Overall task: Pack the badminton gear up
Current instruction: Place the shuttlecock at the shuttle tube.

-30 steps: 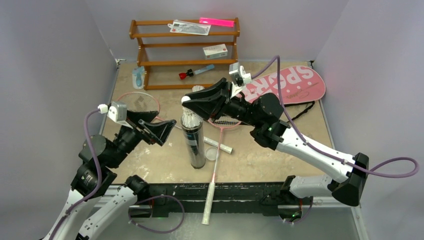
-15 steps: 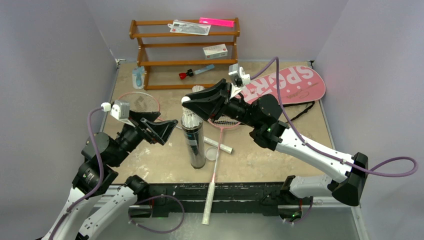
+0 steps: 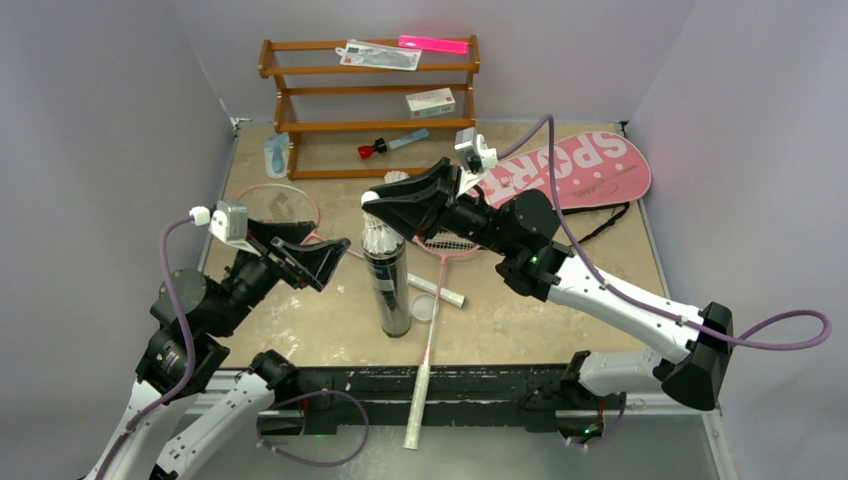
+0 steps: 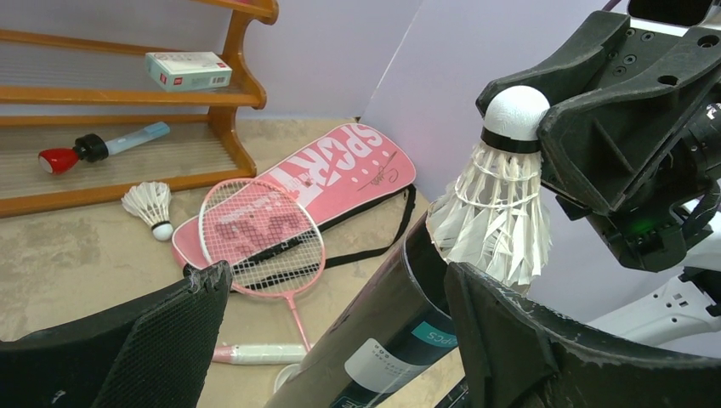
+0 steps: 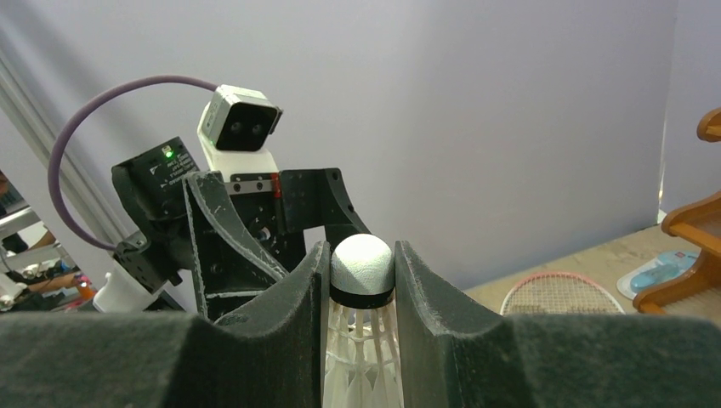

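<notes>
Right wrist view: right end effector [image 5: 361, 285] pinches a white feather shuttlecock [image 5: 361, 265] by its cork at the black tube's [image 3: 390, 290] mouth; left end effector [image 3: 308, 262] gapes wide, empty.

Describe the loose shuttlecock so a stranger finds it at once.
Find the wooden shelf at the table's back. In front of its lowest tier, beside the pink bag, a white shuttlecock lies on its side. The second shuttlecock is pinched in the right gripper over the black tube.

Table [image 3: 560, 310]: beige top, walled on three sides.
On it: upright black tube [image 3: 388, 290], left racket [image 3: 280, 200], centre racket [image 3: 428, 340], pink bag [image 3: 590, 165], loose shuttlecock [image 4: 149, 204], wooden rack [image 3: 283, 110].
Rack shelves: white box [image 3: 431, 101] on the middle one, red-capped tool [image 3: 390, 145] on the bottom one.
</notes>
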`<state>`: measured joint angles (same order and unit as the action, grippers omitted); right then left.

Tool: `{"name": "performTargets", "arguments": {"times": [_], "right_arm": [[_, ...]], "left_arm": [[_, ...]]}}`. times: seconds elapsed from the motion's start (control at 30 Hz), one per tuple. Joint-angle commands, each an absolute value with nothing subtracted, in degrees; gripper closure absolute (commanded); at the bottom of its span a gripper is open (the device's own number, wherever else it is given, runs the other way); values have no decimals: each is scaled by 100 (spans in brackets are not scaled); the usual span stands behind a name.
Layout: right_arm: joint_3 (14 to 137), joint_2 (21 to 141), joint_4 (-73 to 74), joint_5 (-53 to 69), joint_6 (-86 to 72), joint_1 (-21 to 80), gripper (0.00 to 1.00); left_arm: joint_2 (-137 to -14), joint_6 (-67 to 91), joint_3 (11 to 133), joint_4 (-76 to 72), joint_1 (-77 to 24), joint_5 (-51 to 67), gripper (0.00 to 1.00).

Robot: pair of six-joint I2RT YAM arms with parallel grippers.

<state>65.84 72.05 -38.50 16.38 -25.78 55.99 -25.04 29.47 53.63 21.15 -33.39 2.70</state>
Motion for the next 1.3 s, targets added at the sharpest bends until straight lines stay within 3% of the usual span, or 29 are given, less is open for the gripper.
{"name": "performTargets", "arguments": {"times": [0.0, 1.27], "right_arm": [[6675, 7209, -4101, 1488, -2645, 5648, 80], [6902, 7098, -3584, 382, -2259, 6275, 78]], "left_arm": [[-2536, 3028, 5485, 2109, -3321, 310, 7], [-2819, 3032, 5199, 1921, -3326, 734, 8]]}}
